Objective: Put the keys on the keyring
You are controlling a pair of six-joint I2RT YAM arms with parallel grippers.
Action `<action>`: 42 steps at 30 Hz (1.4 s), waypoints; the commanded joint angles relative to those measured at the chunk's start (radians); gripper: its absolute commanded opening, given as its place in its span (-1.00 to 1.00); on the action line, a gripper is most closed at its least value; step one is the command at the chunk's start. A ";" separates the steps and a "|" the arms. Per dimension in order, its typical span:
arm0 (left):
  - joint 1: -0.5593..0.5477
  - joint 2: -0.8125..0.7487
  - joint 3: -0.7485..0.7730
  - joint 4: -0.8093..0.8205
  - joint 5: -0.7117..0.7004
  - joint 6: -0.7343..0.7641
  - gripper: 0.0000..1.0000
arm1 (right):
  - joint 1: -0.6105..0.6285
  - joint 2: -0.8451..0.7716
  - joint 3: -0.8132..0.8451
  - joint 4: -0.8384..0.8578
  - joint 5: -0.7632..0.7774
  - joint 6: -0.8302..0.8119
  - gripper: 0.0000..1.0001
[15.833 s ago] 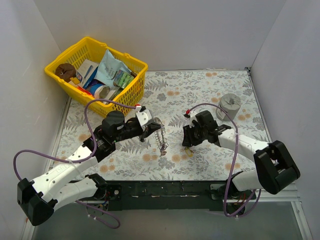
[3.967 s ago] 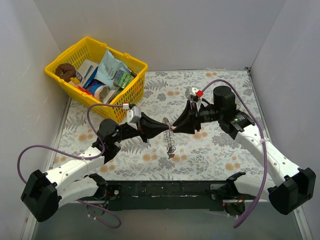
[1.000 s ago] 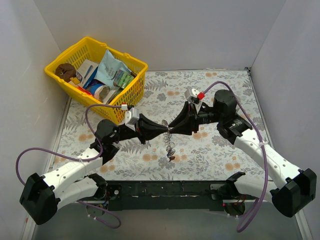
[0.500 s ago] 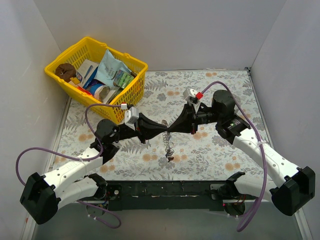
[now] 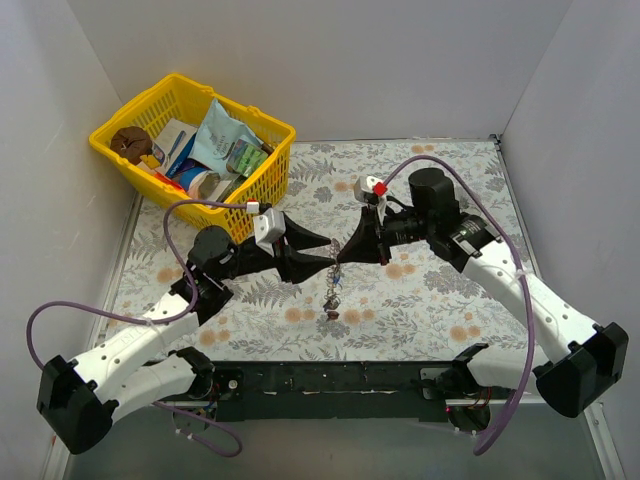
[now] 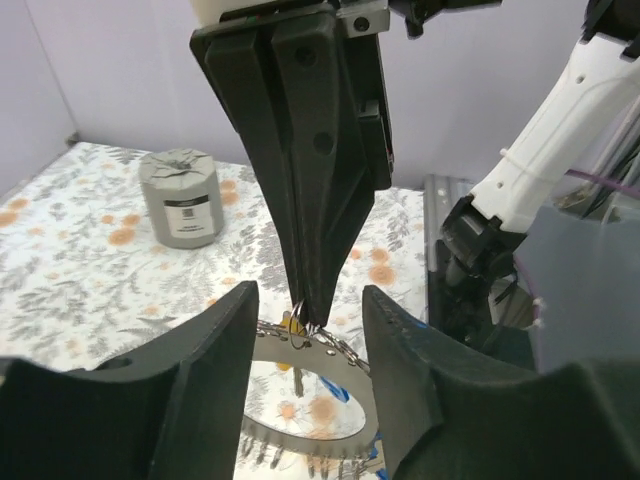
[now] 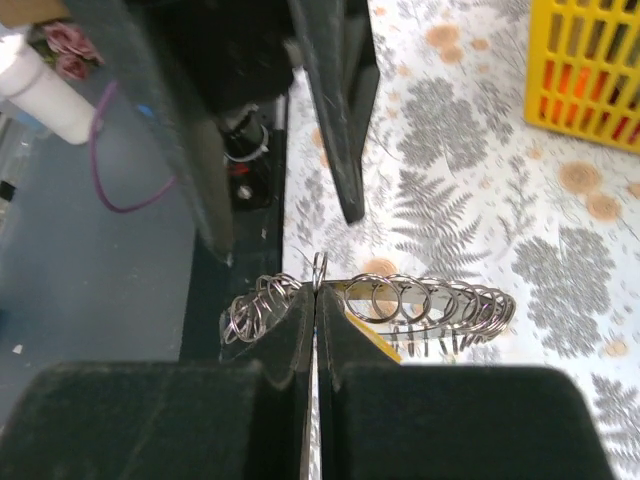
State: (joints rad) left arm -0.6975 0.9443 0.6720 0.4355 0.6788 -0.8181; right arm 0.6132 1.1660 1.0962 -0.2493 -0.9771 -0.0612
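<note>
Right gripper (image 7: 316,300) is pressed together, pinching the keyring (image 7: 430,300) by a small loop; left gripper (image 6: 308,300) stands spread, one finger either side

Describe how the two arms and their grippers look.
The left arm and right arm have white links and black joints. A purple cable loops along each. The left gripper and right gripper are black, with long tapering fingers. A white block sits on each wrist; the right one has a red tab.
</note>
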 commanded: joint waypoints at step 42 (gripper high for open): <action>0.061 0.343 0.265 -0.276 0.387 0.040 -0.51 | 0.003 0.231 0.337 -0.694 0.049 -0.473 -0.97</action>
State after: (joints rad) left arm -0.6388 1.2884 0.8986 0.1436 1.0523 -0.7715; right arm 0.6128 1.4033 1.3899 -0.9688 -0.8814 -0.5289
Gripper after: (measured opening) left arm 0.254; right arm 0.028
